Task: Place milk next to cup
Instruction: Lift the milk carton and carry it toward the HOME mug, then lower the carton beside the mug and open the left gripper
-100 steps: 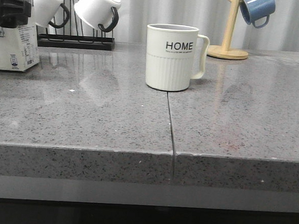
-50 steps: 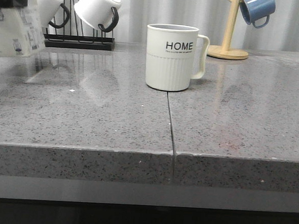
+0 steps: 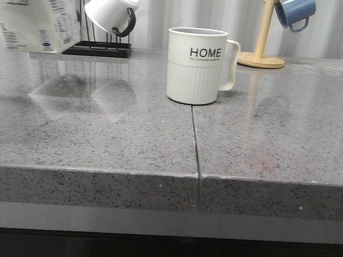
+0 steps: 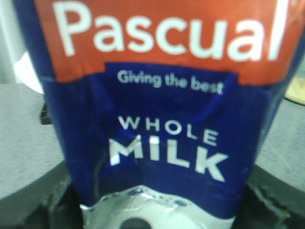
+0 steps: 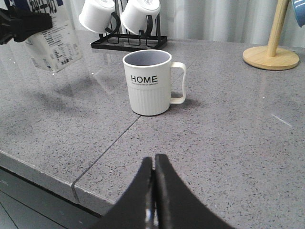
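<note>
Grey speckled desk [image 3: 101, 141], cup [image 3: 196, 66] standing upright near its middle, handle on the far side from the milk. Milk [image 3: 37, 16] is airborne, clear of the desk, well to the left of the cup and about level with it in depth; the carton looks tilted in both front and right wrist views.

Left pincer [image 5: 24, 23]: black jaws clamped on the carton's upper part, seen from the right wrist; left wrist view is filled by the blue "WHOLE MILK" panel, so grip looks firm. Right pincer [image 5: 153, 191]: fingers pressed together, holding nothing, hovering over the near edge of the desk in front of the cup.

Step in hand, as I read it: transport phase, carton lifted and on its way toward the cup. Placement not done.

Next move needs: travel rightward to the bare patch just left of the cup, level the carton so its base is flat, lower until it sits, then release. Keep a gap from the cup wall; a tall carton set down tilted could topple or nudge the cup.
</note>
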Robot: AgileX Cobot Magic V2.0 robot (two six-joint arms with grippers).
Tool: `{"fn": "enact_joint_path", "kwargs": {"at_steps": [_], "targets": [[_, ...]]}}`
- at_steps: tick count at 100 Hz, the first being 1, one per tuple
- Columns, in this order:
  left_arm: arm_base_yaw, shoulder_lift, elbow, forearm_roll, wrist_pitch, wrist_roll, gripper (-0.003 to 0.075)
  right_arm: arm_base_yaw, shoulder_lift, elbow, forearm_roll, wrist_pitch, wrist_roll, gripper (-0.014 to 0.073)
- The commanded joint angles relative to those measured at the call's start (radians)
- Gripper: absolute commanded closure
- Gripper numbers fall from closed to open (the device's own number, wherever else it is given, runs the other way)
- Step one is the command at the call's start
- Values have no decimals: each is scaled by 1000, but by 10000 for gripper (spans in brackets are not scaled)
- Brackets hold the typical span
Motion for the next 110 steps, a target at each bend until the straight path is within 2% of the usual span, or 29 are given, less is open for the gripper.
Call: {"fn": "enact_joint_path", "kwargs": {"at_steps": [1, 56, 110], "targets": [[-43, 2, -42, -18, -109, 6, 545, -1, 8, -26, -4, -73, -4, 659], [-189, 252, -258, -47, -103, 6, 545, -1, 8, -26, -4, -73, -4, 659], [-208, 281, -261, -104, -26, 6, 536, -1, 8, -26, -4, -73, -4, 659]]}}
